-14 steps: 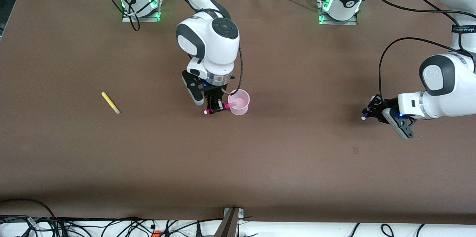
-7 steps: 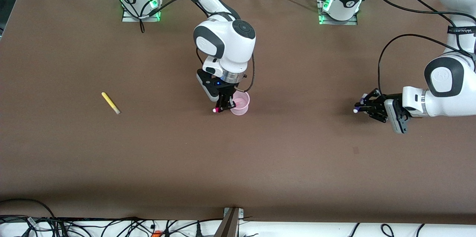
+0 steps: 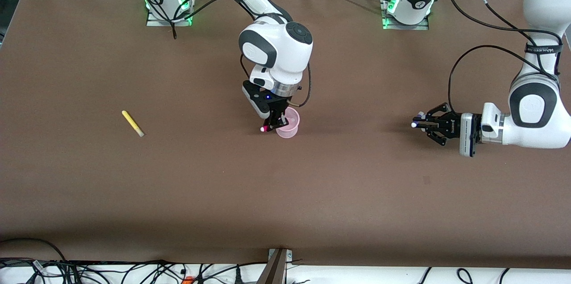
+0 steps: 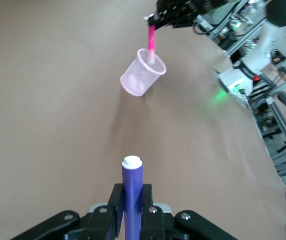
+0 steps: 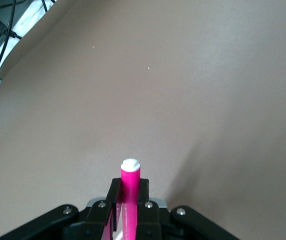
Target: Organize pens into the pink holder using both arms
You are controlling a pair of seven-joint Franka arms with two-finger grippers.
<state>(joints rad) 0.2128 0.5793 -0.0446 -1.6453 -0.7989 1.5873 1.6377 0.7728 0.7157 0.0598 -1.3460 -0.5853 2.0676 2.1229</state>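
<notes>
The pink holder point(image 3: 289, 126) stands upright near the table's middle. My right gripper point(image 3: 274, 122) hangs over its rim, shut on the magenta pen point(image 3: 266, 128). That pen is tilted, its pale tip out past the rim. In the left wrist view the magenta pen point(image 4: 152, 42) dips its lower end into the pink holder point(image 4: 143, 76). In its own view my right gripper point(image 5: 129, 205) clamps the magenta pen point(image 5: 130, 182). My left gripper point(image 3: 424, 122) is over bare table toward the left arm's end, shut on the dark purple pen point(image 3: 416, 124). Its own view shows the purple pen point(image 4: 132, 192) aimed at the holder. The yellow pen point(image 3: 132, 123) lies flat toward the right arm's end.
Both arm bases point(image 3: 167, 5) point(image 3: 406, 10) sit with green lights at the table edge farthest from the front camera. Loose cables point(image 3: 134, 270) and a bracket point(image 3: 277, 266) run along the nearest edge. Brown table top point(image 3: 357, 195) spreads around the holder.
My right gripper has shifted toward the holder and swung the magenta pen steeper over its mouth. My left gripper has travelled toward the holder with the purple pen and levelled out.
</notes>
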